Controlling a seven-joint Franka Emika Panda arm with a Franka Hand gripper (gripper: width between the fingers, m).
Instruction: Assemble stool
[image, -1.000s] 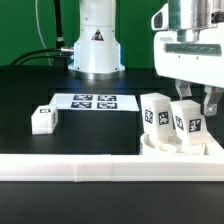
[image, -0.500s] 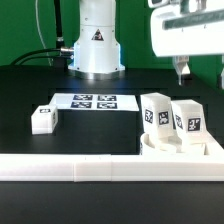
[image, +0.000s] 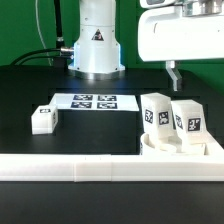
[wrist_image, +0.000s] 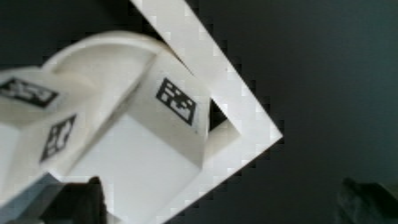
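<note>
The round white seat (image: 181, 151) lies at the exterior view's right, against the rail. Two tagged white legs (image: 156, 113) (image: 187, 121) stand upright on it. A third leg (image: 43, 118) lies loose on the table at the exterior view's left. My gripper (image: 193, 78) hangs well above the two standing legs, open and empty; only one finger (image: 172, 74) shows clearly. In the wrist view the seat (wrist_image: 103, 52) and a tagged leg (wrist_image: 164, 118) lie far below my gripper (wrist_image: 214, 200), with its dark fingers (wrist_image: 64, 200) wide apart.
The long white L-shaped rail (image: 70, 168) runs along the front and turns beside the seat; it also shows in the wrist view (wrist_image: 210, 55). The marker board (image: 95, 101) lies in front of the robot base (image: 97, 45).
My gripper has risen from around the right-hand standing leg and shifted slightly to the exterior view's right. Both legs stay standing on the seat.
</note>
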